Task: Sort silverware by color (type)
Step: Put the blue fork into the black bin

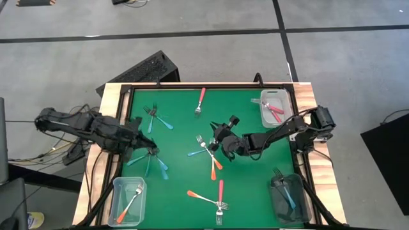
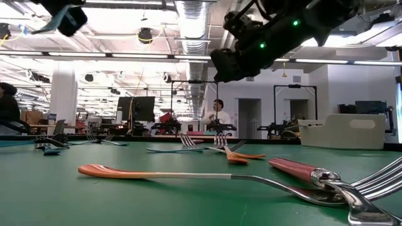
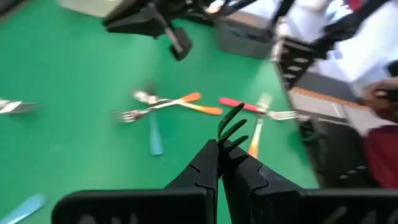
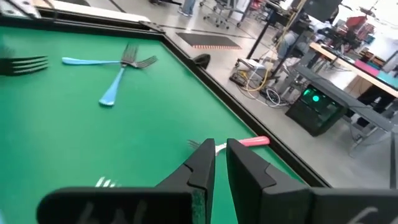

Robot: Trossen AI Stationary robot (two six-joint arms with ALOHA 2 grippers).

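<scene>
L arm reaches in from the left edge, stretched low over the mat; L gripper (image 1: 152, 151) closed on a fork (image 3: 232, 129), tines poking out past the fingertips, just above the blue forks (image 1: 153, 164) on the mat's left side. R arm extends from the right edge toward centre, wrist raised; R gripper (image 1: 216, 135) slightly parted, nothing held, beside the centre fork cluster (image 1: 208, 152). Other forks lie scattered on mat (image 1: 249, 185); some sit in corner bins (image 1: 128, 201).

Lying scattered flat over the green mat: small forks (image 1: 215, 167) with silver tines and slim pink-red, orange or light blue handles, crossing in clusters at centre, nine, eleven and six o'clock; one pink-red fork (image 1: 200, 102) sitting alone at twelve.
</scene>
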